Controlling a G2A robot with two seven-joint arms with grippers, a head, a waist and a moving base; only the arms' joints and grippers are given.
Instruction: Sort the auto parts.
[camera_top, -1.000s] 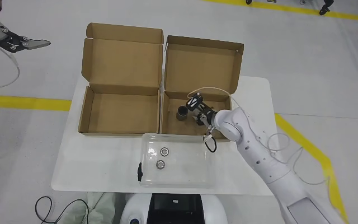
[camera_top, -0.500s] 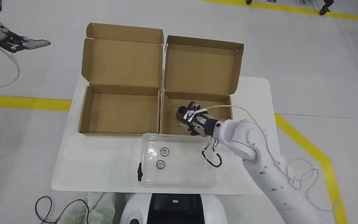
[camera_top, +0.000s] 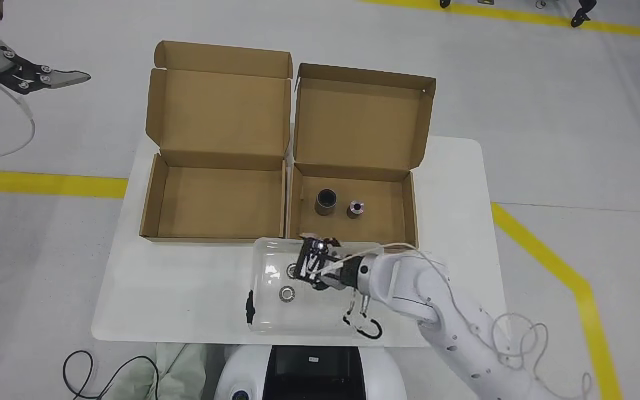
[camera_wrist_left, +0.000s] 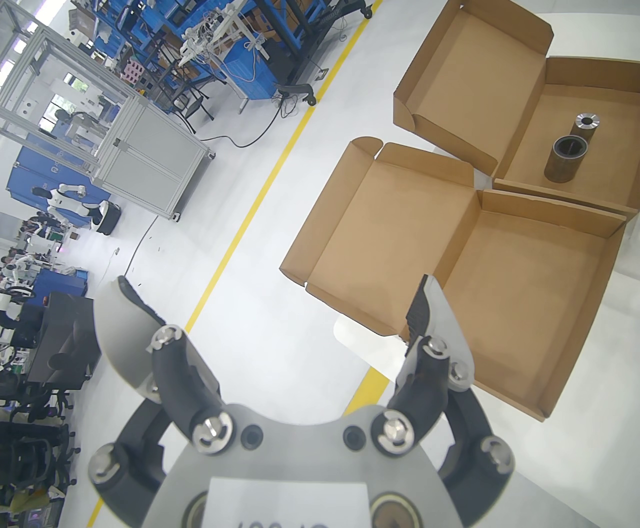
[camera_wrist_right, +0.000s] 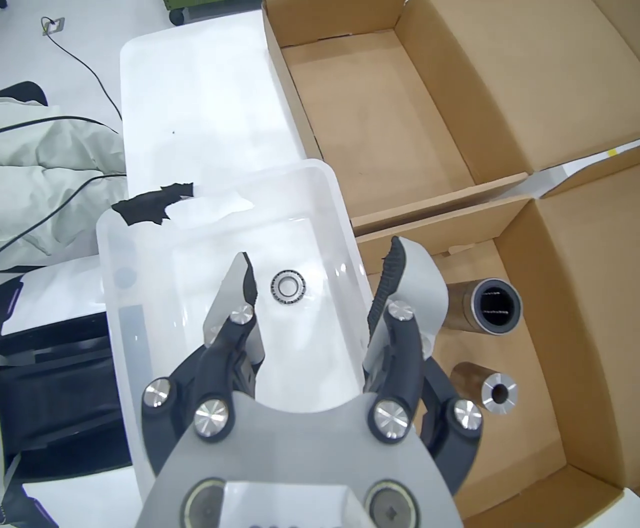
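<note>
My right gripper (camera_top: 318, 262) hangs open and empty over the clear plastic bin (camera_top: 370, 320) at the table's front. A bearing ring (camera_wrist_right: 287, 286) lies on the bin floor just beyond its fingertips (camera_wrist_right: 245, 272). A second ring (camera_top: 287, 293) lies nearer the bin's front. The right cardboard box (camera_top: 390, 225) holds a dark cylinder (camera_top: 326, 203) and a small silver bushing (camera_top: 355, 208), both upright. The left cardboard box (camera_top: 215, 200) is bare inside. My left gripper (camera_wrist_left: 274, 287) is open and empty, held high off the table's left side.
Both boxes have their lids standing open at the back. A black tape patch (camera_wrist_right: 150, 205) sticks to the bin's rim. The white table (camera_top: 450, 180) has free room to the right of the boxes. Cables and a pale bag (camera_wrist_right: 50, 165) lie on the floor.
My right gripper has pulled out of the right box and come forward over the bin. The small silver bushing now shows standing beside the dark cylinder. The left arm has not moved.
</note>
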